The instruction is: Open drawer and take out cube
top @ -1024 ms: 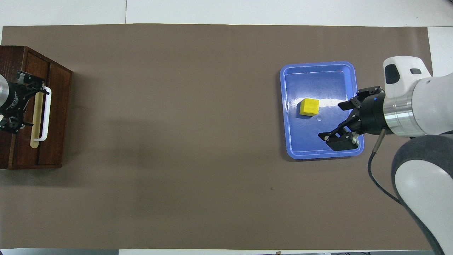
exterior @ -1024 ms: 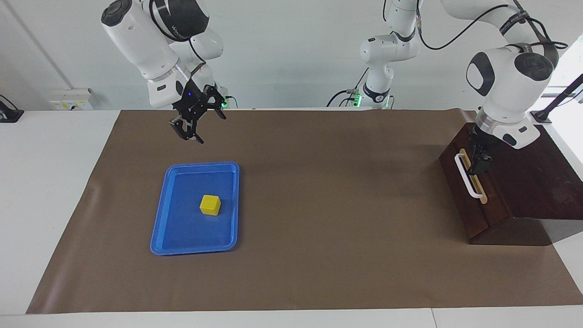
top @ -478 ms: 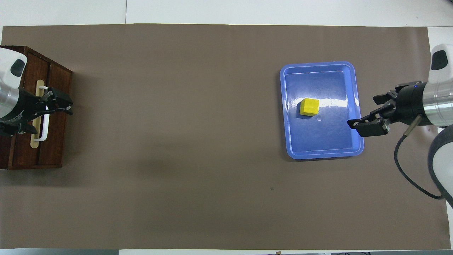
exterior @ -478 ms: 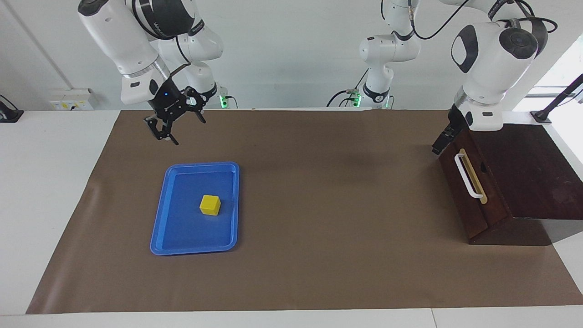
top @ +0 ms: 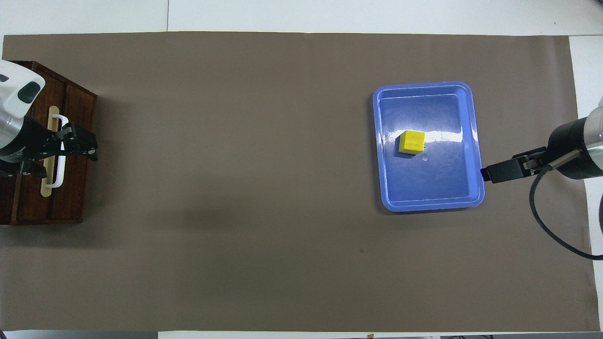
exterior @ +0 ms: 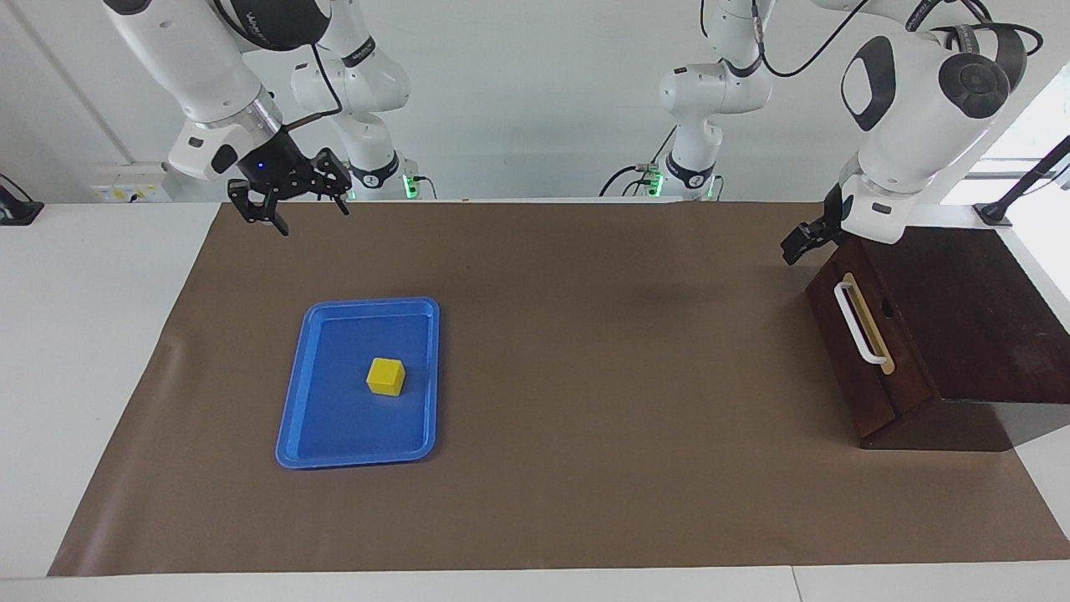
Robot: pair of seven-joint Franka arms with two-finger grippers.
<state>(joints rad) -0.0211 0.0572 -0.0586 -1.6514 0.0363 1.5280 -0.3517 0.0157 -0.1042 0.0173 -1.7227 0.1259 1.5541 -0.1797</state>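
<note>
Brown paper covers the desk; the yellow cube [exterior: 385, 375] already sits in the blue tray [exterior: 288, 418] toward the right arm's end, and the drawer [exterior: 865, 355] at the left arm's end looks shut. Both arms hang raised: the right gripper [exterior: 288, 205] spread wide and empty over the paper near the robots' edge, the left gripper [exterior: 800, 242] over the box's corner, also spread wide. I'd judge the job finished, needing only retreat.

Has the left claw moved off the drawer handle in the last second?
Yes. The left claw has lifted off the white bar handle of the dark brown wooden drawer, toward the robots.
</note>
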